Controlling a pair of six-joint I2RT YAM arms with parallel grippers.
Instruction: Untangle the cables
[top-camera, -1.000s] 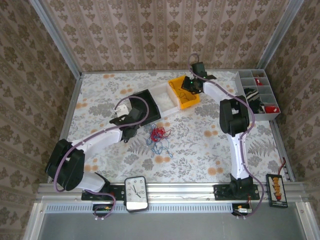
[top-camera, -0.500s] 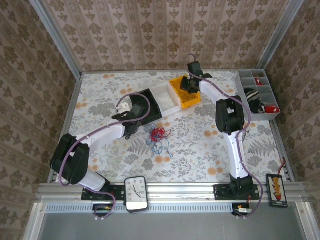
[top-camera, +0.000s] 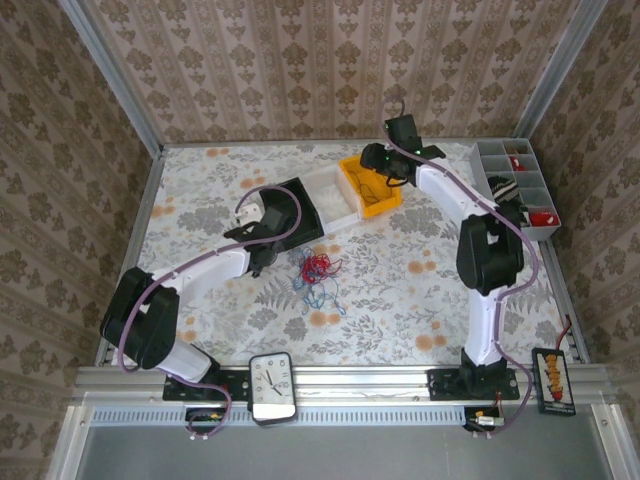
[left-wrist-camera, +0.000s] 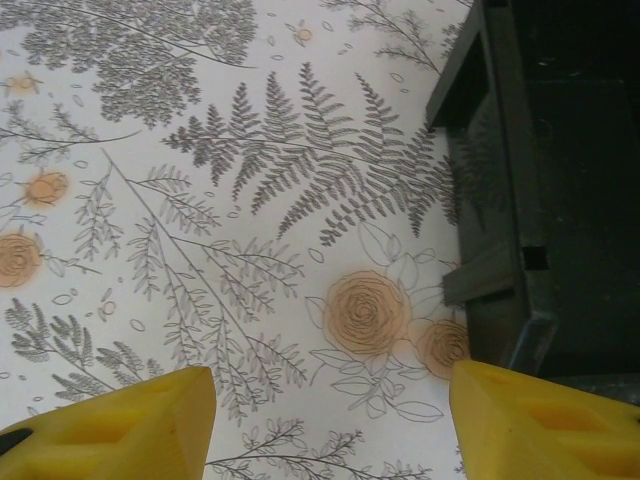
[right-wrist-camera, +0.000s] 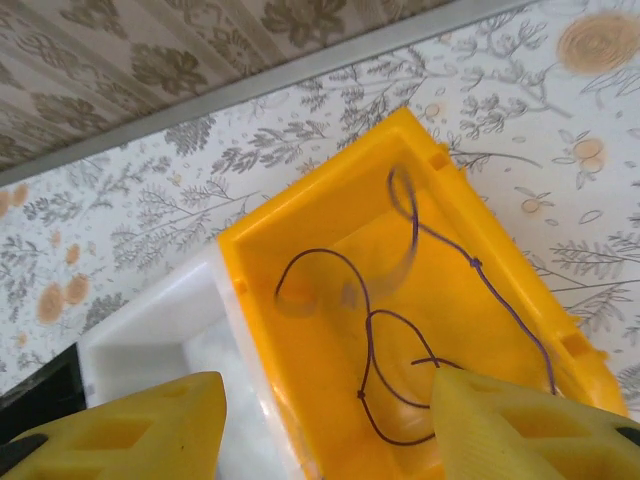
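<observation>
A small tangle of red and blue cables lies on the floral table mid-left. Just left of it, my left gripper hangs beside the black bin; in its wrist view the gripper is open over bare tablecloth, the black bin to its right. My right gripper hovers over the yellow bin. Seen from the right wrist, this gripper is open with nothing between its fingers, and a thin dark cable lies loose inside the yellow bin.
A white bin sits between the black and yellow bins. A grey divided tray with small parts stands at the right edge. A clock-like device and a black box rest on the front rail.
My right arm swung its elbow outward and its gripper lifted back over the yellow bin, leaving the dark cable inside. The left arm barely moved over the last half second.
</observation>
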